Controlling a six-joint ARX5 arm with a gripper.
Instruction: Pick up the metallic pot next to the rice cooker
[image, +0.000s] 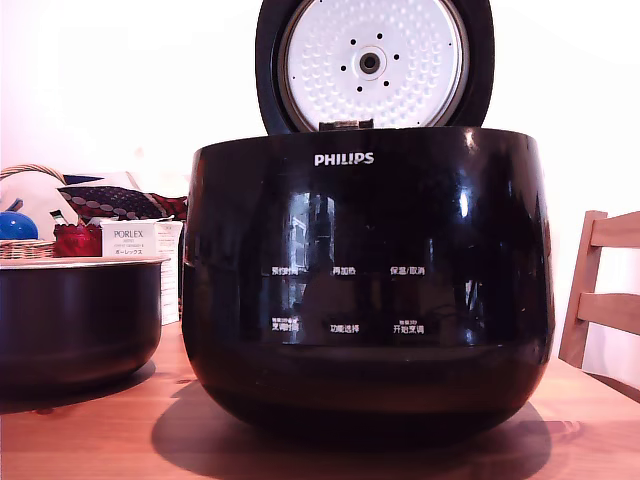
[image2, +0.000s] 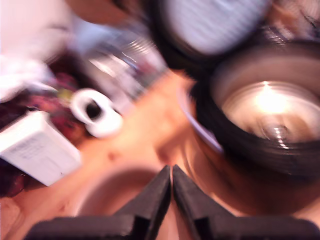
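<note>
Since our black gripper (image2: 171, 172) hangs pressed together above the wooden table (image: 120, 430), we should spread it before reaching the dark round metallic pot (image: 75, 320), just beside the glossy black rice cooker (image: 368, 280).

Home dining spot: wooden table (image: 100, 440), wooden chair (image: 600, 290) at 3 o'clock, wicker basket (image: 30, 210) and PORLEX box (image: 130, 240) at 9 o'clock, rice cooker (image: 370, 280) centre.
</note>
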